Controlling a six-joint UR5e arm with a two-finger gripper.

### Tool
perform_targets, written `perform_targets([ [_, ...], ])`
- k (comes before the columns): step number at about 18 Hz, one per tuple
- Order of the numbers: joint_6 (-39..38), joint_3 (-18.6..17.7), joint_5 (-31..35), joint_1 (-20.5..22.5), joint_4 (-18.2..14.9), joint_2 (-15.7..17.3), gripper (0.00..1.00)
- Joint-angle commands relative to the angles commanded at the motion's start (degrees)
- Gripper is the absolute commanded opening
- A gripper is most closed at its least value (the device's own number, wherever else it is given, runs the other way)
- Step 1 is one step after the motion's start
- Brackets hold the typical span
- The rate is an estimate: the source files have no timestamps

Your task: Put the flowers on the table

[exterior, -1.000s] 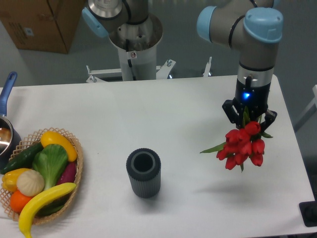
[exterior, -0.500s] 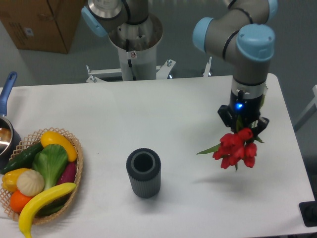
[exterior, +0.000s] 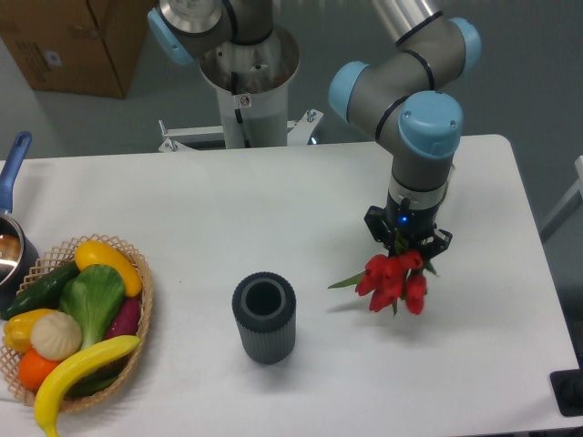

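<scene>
I count one bunch of red flowers (exterior: 393,280), one dark vase (exterior: 264,318), one basket (exterior: 138,312), one cardboard box (exterior: 77,41).

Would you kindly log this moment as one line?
gripper: shut on flowers | flowers: held low above table | right of vase

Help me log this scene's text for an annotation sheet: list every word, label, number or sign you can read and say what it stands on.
No text here is legible.
Cardboard box: a small label on its side, too blurred to read.
Robot base column: a small red-and-white sticker, too small to read.
Gripper: only a blue light, no writing.
</scene>
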Motion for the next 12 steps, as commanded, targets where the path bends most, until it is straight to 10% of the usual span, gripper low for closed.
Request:
perform_targets([
  [12,2.2,1.3,-0.7,3.6,1.6,0.5,1.00],
])
